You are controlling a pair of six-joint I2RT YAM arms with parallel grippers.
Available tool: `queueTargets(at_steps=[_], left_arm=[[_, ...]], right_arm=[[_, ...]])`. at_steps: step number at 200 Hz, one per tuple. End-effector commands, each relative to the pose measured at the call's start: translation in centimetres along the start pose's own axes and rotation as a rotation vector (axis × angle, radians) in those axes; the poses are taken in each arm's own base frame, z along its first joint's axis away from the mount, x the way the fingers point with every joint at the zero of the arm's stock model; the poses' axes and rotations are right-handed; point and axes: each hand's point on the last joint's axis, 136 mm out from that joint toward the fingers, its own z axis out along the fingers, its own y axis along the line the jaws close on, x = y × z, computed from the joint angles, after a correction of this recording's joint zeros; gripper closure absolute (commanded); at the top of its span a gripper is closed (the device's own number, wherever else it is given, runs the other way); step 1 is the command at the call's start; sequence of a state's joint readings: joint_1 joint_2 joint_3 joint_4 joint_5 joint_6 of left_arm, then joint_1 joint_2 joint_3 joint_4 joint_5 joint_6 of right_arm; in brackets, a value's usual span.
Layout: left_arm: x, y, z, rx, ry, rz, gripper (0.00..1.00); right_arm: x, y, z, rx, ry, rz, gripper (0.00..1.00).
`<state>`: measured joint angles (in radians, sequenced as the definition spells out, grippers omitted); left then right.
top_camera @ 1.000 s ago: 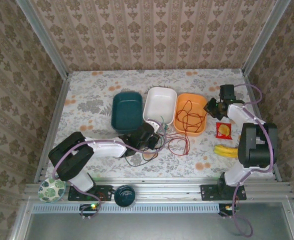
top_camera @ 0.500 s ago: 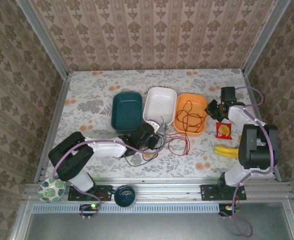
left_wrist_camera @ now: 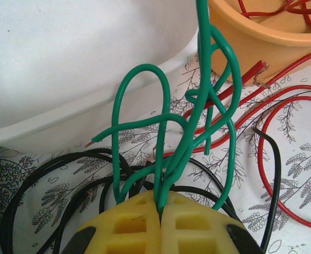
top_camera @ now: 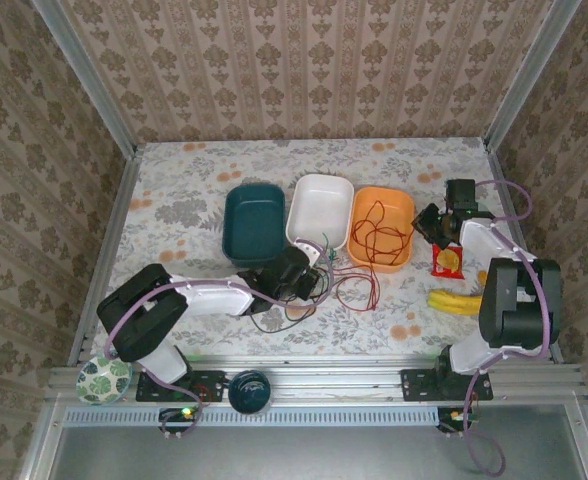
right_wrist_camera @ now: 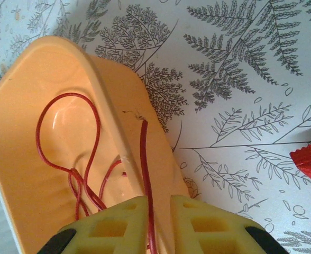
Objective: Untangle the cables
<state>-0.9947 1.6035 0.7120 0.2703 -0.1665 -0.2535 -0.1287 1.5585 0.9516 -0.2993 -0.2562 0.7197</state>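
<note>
Where left pincer (left_wrist_camera: 159, 205) clamps green cable (left_wrist_camera: 201, 53), grip point hidden.

A flower-patterned table (top_camera: 174, 190) carrying three tubs, loose cables and two bits of food.

Three tubs stand side by side across the middle: a teal tub (top_camera: 254, 225) on the left, a white tub (top_camera: 319, 205) next to it, and an orange tub (top_camera: 402, 205) on the right. In front of the white and orange tubs, a red cable (top_camera: 359, 290) and a black cable (top_camera: 274, 322) loop over the cloth, and a green cable (left_wrist_camera: 163, 127) rises among them. Right of the orange tub lies a red packet (top_camera: 447, 261), with a banana (top_camera: 452, 301) nearer the front edge.
</note>
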Motion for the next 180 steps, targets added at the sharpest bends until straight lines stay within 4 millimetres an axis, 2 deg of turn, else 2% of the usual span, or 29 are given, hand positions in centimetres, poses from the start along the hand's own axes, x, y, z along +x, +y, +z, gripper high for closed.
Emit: queueTargets(at_steps=[1,36,63,90,135,157,180], left_arm=[[1.8,0.2,0.0,-0.015,0.063,0.029,1.0],[1.6,0.2,0.0,-0.015,0.06,0.03,1.0],[1.6,0.2,-0.1,-0.016,0.059,0.03,1.0],[1.7,0.3,-0.2,-0.017,0.062,0.027,1.0],[1.6,0.1,0.0,-0.013,0.063,0.029,1.0],[1.4,0.0,0.2,-0.011,0.061,0.03,1.0],[1.2,-0.1,0.3,-0.007,0.055,0.029,1.0]], right_arm=[[0.5,0.2,-0.1,-0.033,0.019,0.033,0.81],[0.9,0.0,0.8,-0.051,0.035,0.08,0.84],[0.7,0.1,1.0,-0.055,0.03,0.092,0.93],[0.1,-0.1,0.2,-0.036,-0.013,0.079,0.97],[-1.0,-0.1,-1.9,0.002,-0.095,0.013,0.98],[-1.2,0.5,-2.7,-0.003,-0.129,-0.039,0.98],[-0.5,2.2,-2.9,-0.038,-0.133,-0.142,0.98]])
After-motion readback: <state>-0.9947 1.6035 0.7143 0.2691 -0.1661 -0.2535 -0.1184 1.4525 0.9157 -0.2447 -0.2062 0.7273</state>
